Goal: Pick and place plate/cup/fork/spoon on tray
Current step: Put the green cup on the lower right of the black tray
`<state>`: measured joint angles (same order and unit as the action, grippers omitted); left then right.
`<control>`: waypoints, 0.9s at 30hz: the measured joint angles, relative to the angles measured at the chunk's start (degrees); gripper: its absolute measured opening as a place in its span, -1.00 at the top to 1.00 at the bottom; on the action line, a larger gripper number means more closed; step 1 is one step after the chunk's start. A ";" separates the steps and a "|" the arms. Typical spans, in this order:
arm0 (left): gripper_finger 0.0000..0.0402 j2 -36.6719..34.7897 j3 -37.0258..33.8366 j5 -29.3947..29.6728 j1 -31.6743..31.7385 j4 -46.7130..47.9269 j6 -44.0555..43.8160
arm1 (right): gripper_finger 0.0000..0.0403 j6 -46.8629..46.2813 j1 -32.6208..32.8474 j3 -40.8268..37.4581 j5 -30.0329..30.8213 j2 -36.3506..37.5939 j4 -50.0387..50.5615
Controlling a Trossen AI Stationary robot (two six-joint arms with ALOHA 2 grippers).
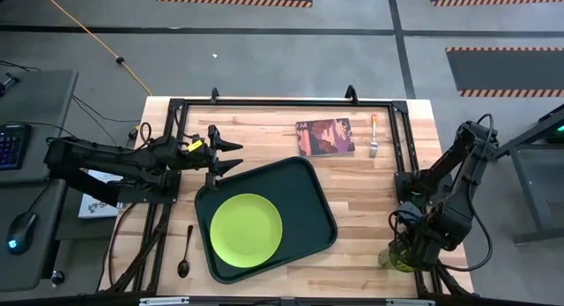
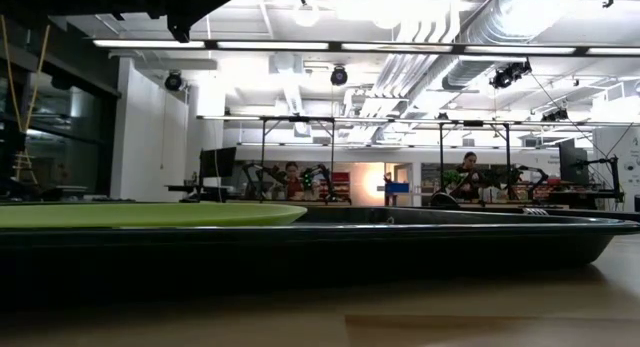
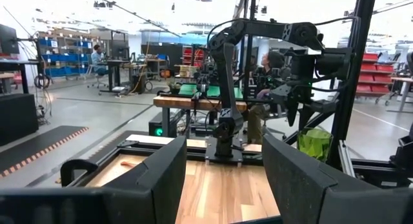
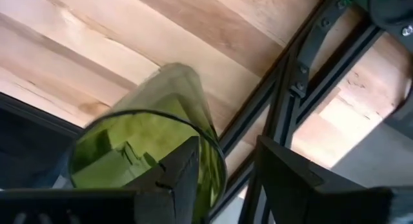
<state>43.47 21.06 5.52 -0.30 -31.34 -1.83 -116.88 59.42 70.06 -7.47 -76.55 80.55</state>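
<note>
At table's right edge, right gripper straddles cup rim (base hidden); left gripper open, empty.

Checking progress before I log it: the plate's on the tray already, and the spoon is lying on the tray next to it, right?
Not quite. The plate is on the tray, but the spoon lies on the bare wooden table beside the tray's edge nearest the left arm, not on the tray. The high view shows this.

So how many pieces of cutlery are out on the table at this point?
2. The spoon lies on the wood just left of the tray, near the front edge. The fork lies at the back right, beside the book. None looks hidden in the overhead view.
</note>
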 joint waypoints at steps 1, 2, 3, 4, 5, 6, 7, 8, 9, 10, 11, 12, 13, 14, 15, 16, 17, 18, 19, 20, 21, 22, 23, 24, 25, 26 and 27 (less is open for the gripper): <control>0.04 0.00 0.00 0.00 0.00 0.13 -0.13 | 0.27 0.46 0.00 0.00 -0.18 0.00 0.01; 0.04 0.02 0.00 0.00 0.00 0.18 -0.45 | 0.27 1.37 0.00 -0.01 -0.18 0.00 -0.09; 0.04 0.00 0.00 0.00 0.00 0.17 -0.50 | 0.27 1.99 0.00 -0.01 -0.17 0.00 -0.21; 0.04 0.00 0.00 0.00 0.00 0.16 -0.52 | 0.27 2.57 0.00 -0.02 -0.10 0.00 -0.26; 0.04 0.00 0.00 0.00 0.00 0.18 -0.52 | 0.27 3.32 0.00 -0.02 0.11 0.00 -0.24; 0.04 0.00 0.00 0.00 0.00 0.18 -0.52 | 0.27 3.85 0.00 -0.02 0.44 0.00 -0.19; 0.04 0.00 0.00 0.00 0.00 0.18 -0.54 | 0.27 4.01 0.00 -0.02 0.63 0.00 -0.05; 0.04 0.00 0.00 0.00 0.00 0.18 -0.54 | 0.27 4.15 0.00 -0.02 0.78 0.00 0.05; 0.04 0.00 0.00 0.00 0.00 0.20 -0.54 | 0.27 4.24 0.00 -0.02 0.79 0.00 0.05; 0.04 0.00 0.00 0.01 0.00 0.20 -0.54 | 0.27 4.16 0.00 -0.02 0.79 0.00 0.05; 0.04 0.01 0.00 0.02 0.00 0.20 -0.53 | 0.27 3.96 0.00 -0.02 0.78 -0.09 0.05; 0.04 0.00 0.00 0.02 0.00 0.20 -0.54 | 0.27 3.95 0.00 -0.02 0.77 -0.25 0.05; 0.04 0.00 0.00 0.02 0.00 0.22 -0.54 | 0.27 4.07 0.00 -0.04 0.77 -0.49 0.02; 0.04 0.01 0.00 0.02 0.00 0.24 -0.54 | 0.27 4.53 0.00 -0.04 0.76 -0.81 0.00; 0.04 0.00 0.00 0.02 0.00 0.22 -0.54 | 0.27 4.92 0.00 -0.07 0.75 -1.13 -0.10; 0.04 0.00 0.00 0.02 0.00 0.24 -0.56 | 0.27 5.37 0.00 -0.07 0.68 -1.53 -0.20; 0.04 0.00 0.00 0.02 0.00 0.24 -0.56 | 0.27 6.29 0.00 -0.07 0.35 -1.93 -0.22; 0.04 0.01 0.00 0.02 0.00 0.24 -0.56 | 0.27 7.08 0.00 -0.07 0.18 -2.36 -0.19; 0.04 0.00 0.00 0.02 0.00 0.24 -0.56 | 0.27 7.57 0.00 -0.07 0.13 -2.86 -0.22; 0.04 0.00 0.00 0.02 0.00 0.24 -0.57 | 0.27 7.82 0.00 -0.07 0.12 -3.36 -0.19; 0.04 0.01 0.00 0.02 0.00 0.24 -0.56 | 0.27 8.17 0.00 -0.07 0.12 -3.85 -0.19; 0.04 0.00 0.00 0.02 0.00 0.25 -0.56 | 0.27 8.97 0.00 -0.07 0.06 -4.29 -0.21; 0.04 0.00 0.00 0.02 0.00 0.24 -0.56 | 0.27 9.69 0.00 -0.07 -0.10 -4.68 -0.22; 0.04 0.02 0.00 0.02 0.00 0.24 -0.56 | 0.27 10.06 0.00 -0.07 -0.13 -5.04 -0.20; 0.04 0.00 0.00 0.02 0.00 0.24 -0.56 | 0.27 10.31 0.00 -0.07 -0.11 -5.41 -0.19; 0.04 0.00 0.00 0.02 0.00 0.24 -0.56 | 0.27 10.42 0.00 -0.07 -0.10 -5.78 -0.16; 0.04 0.00 0.00 0.02 0.00 0.24 -0.56 | 0.27 10.42 0.00 -0.07 -0.08 -6.07 -0.08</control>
<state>43.46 21.06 5.54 -0.30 -31.09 -2.39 -106.45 59.42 70.00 -7.55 -82.62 80.47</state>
